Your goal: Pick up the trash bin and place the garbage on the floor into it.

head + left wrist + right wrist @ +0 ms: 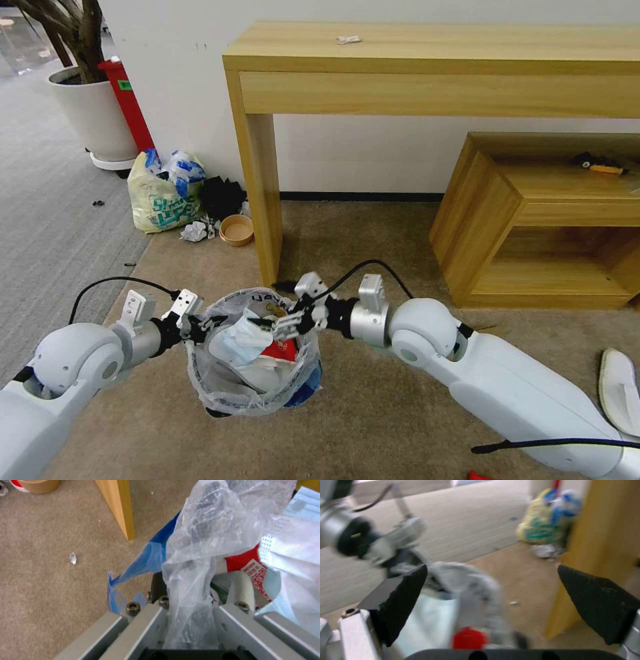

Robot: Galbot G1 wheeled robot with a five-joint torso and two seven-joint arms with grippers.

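Observation:
The trash bin (253, 393), lined with a crinkly clear bag (213, 530), hangs above the beige floor (373, 427). My left gripper (197, 327) is shut on its rim and liner (191, 605). Inside lie a pale blue face mask (243, 337), a red wrapper (246, 562) and white scraps. Over the bin's far side my right gripper (273, 325) stands open, its black pads (406, 597) wide apart with nothing between them. On the floor, a white slipper (620, 393) lies at the right, a red scrap (477, 475) at the bottom edge and a crumpled tissue (195, 231) at the back left.
A wooden desk's leg (263, 200) stands just behind the bin. A low wooden shelf (533, 220) is at the right. A bulging yellow bag (163, 193), a brown bowl (237, 230) and a white plant pot (93, 113) sit at the back left. A tiny white scrap (72, 558) lies on the carpet.

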